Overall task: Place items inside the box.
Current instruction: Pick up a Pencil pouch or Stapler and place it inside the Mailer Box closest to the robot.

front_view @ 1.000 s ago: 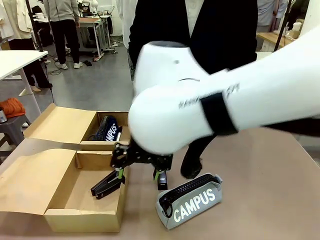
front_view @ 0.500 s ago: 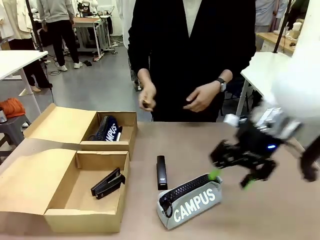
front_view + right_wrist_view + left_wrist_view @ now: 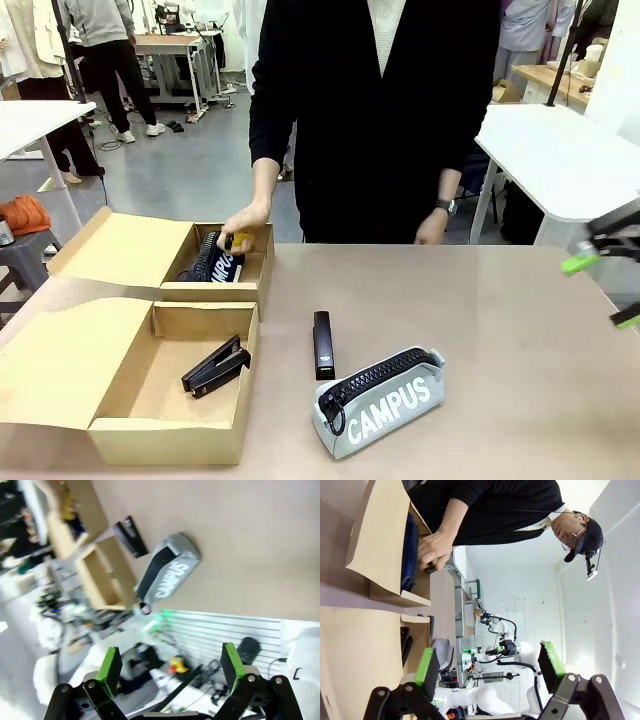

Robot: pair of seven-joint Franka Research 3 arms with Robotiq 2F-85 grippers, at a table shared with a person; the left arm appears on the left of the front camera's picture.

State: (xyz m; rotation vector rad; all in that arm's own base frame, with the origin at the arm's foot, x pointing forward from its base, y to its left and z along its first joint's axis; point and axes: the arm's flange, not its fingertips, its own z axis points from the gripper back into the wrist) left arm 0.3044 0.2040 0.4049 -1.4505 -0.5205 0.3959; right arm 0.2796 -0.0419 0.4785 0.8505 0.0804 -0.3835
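The black stapler (image 3: 215, 367) lies in the large, shallow brown cardboard box (image 3: 165, 440) nearest the robot, just where it lay a second ago. Behind it stands a smaller brown cardboard box (image 3: 205, 291) holding the navy pouch (image 3: 214, 258). The person's hand (image 3: 240, 222) has come down into this box with a small yellow thing (image 3: 240, 240), probably the cutter; half a second ago both hands were up at the chest. The slim black bar (image 3: 321, 345) and the grey zip pouch lettered "CAMPUS" (image 3: 385, 400) have not moved. They rest on the tan table (image 3: 500, 330), outside both boxes. The white right arm, which covered the middle a second ago, has swung clear. The stapler therefore seems the only item in the large box, with the bar and pouch still to go.

The left gripper (image 3: 489, 662), seen from its own wrist, has its fingers spread with nothing between them. The right gripper (image 3: 603, 291) hangs at the table's right edge, fingers wide apart and empty.
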